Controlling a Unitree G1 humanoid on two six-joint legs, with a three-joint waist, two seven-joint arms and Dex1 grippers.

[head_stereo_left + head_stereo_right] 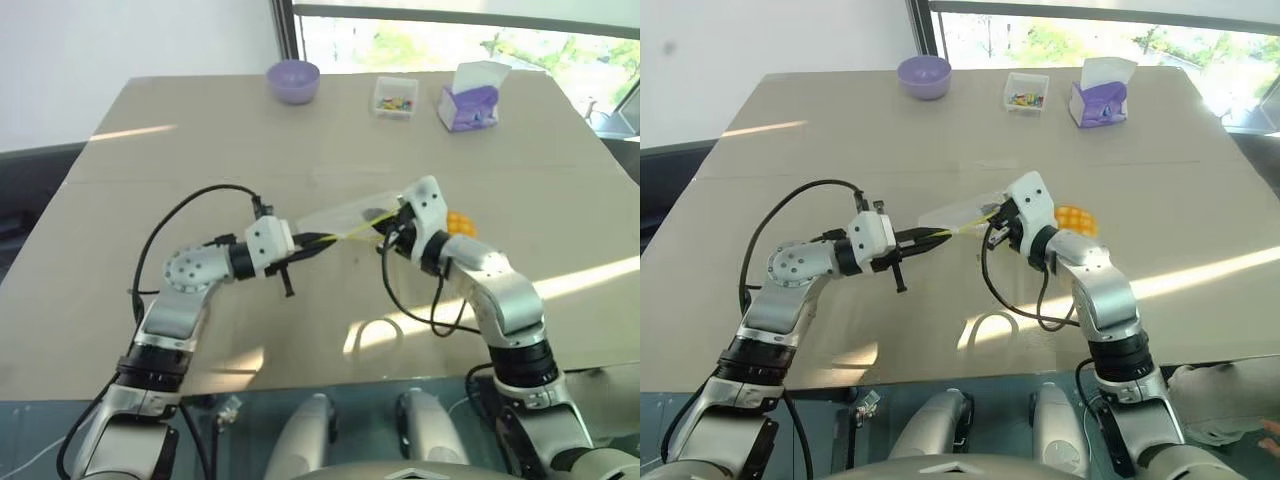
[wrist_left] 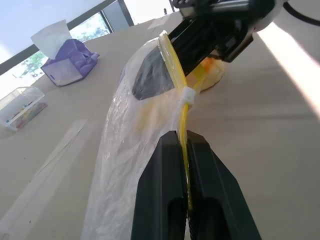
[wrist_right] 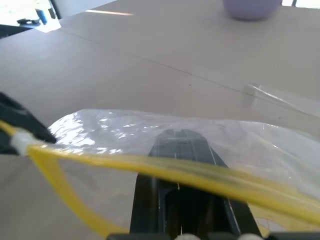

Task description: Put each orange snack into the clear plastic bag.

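The clear plastic bag (image 1: pixel 965 212) hangs stretched between the two arms above the middle of the beige surface (image 1: pixel 790 170), and everything else can be placed from it. Its yellow seal strip (image 2: pixel 176 82) runs taut from one end effector to the other, with a small white slider (image 2: pixel 188 95) riding on it.

On the bag's left end, the left end effector (image 1: pixel 938 236) has its two black fingers (image 2: pixel 160 192) pressed together on the seal strip, which passes straight down between them in the left wrist view. On the bag's right end, the right end effector (image 1: pixel 998 222) is also closed on the bag: in the right wrist view its dark fingers (image 3: pixel 180 150) show through the crinkled film, with the yellow strip crossing in front of them. Whether a finger sits inside the bag's mouth or just behind the film I cannot tell.

The orange snack (image 1: pixel 1074 218), a round yellow-orange bun with a darker grid on top, lies on the surface just to the right of the bag, right behind the right end effector and outside the bag.

Well beyond the bag, along the far edge of the surface, stand a purple bowl (image 1: pixel 924 76), a small clear box of coloured bits (image 1: pixel 1026 93) and a purple tissue packet (image 1: pixel 1099 98) with a white tissue sticking up.
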